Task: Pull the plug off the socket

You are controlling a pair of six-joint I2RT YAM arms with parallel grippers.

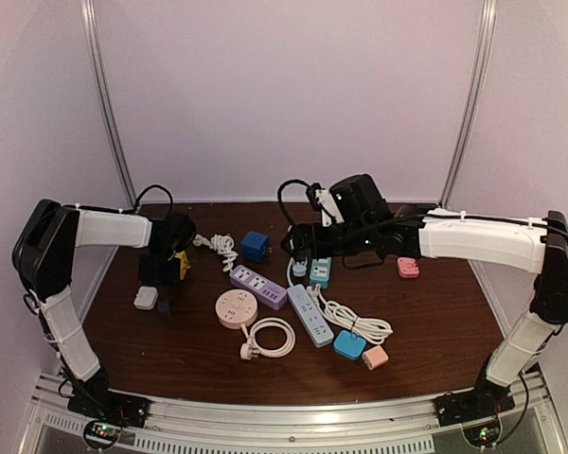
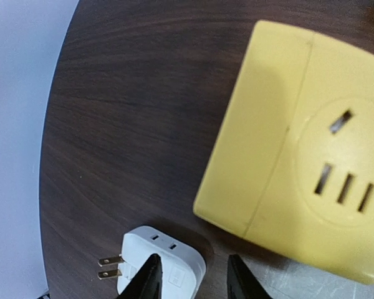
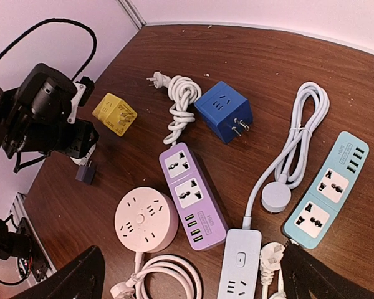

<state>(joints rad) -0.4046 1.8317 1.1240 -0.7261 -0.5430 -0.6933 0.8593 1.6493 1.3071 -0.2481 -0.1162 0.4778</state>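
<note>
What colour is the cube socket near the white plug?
Yellow. The cube socket shows best in the left wrist view.

The socket is yellow, the plug white with 2 seemingly brass prongs, the table dark wood-grain.

Both arms use one scheme: the left arm and the right arm are built from smooth white-shelled links joined by bulky black joint housings. Each white upper link narrows toward a wrist assembly that is mostly black. A left wrist cable, black and thin, forms a loop above its wrist; a right wrist cable, also black, arcs beside its own. Each mounting base is black, with small red and green lights beside it. The left gripper and the right gripper have black, tapered jaws.
</note>
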